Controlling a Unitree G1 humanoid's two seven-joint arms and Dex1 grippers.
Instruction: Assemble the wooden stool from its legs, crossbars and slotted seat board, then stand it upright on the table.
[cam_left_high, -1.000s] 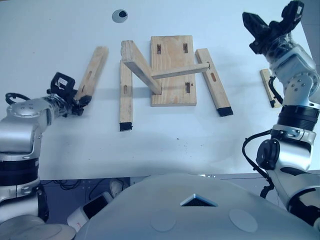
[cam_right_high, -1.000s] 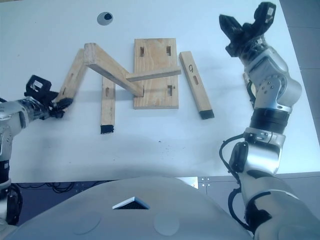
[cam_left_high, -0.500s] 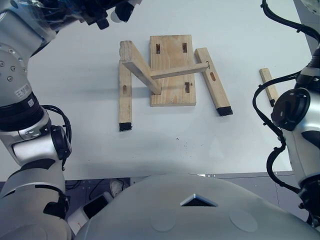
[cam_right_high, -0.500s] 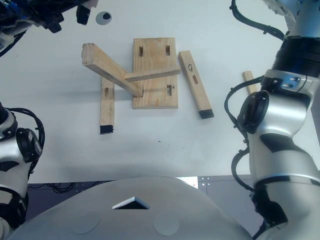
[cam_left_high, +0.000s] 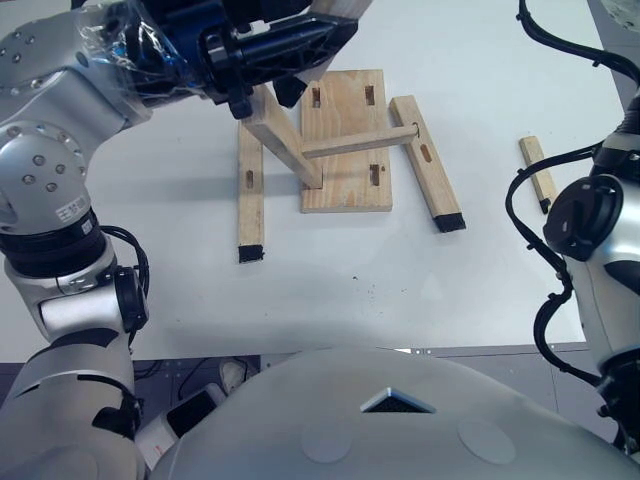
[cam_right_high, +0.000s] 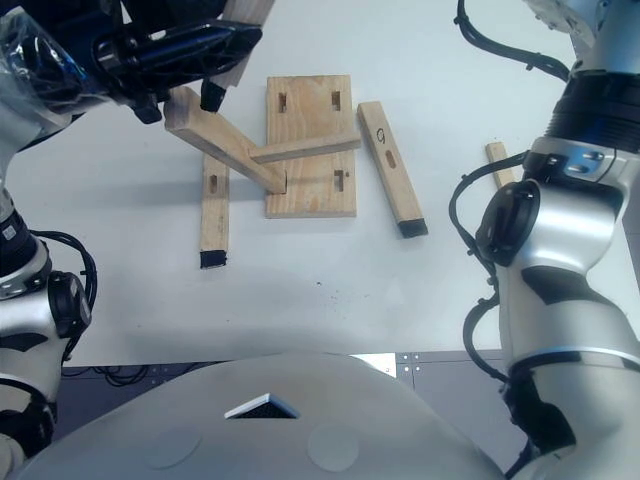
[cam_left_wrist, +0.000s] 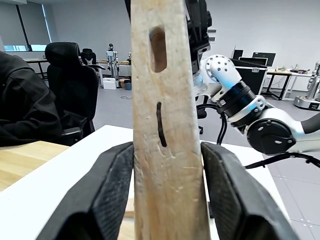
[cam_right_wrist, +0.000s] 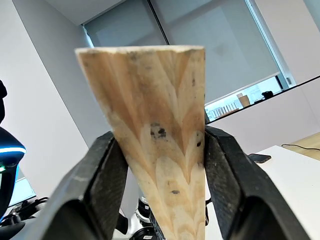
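The left gripper (cam_left_wrist: 167, 155) is clamped on a slotted raised leg (cam_left_wrist: 165, 100), held in the air over the table (cam_left_high: 400, 270) at about 11 o'clock from the seat board (cam_left_high: 345, 175). The right gripper (cam_right_wrist: 160, 140) is closed tight on a wooden end too, seemingly that same leg's other end. The seat board lies flat mid-table. A tilted leg (cam_left_high: 280, 130) stands in its slot, with a crossbar (cam_left_high: 360, 142) running from it toward 3 o'clock. A left flat leg (cam_left_high: 251, 190) lies at the board's 9 o'clock and a right flat leg (cam_left_high: 428, 165) at its 3 o'clock. A short crossbar (cam_left_high: 538, 172) lies well beyond that.
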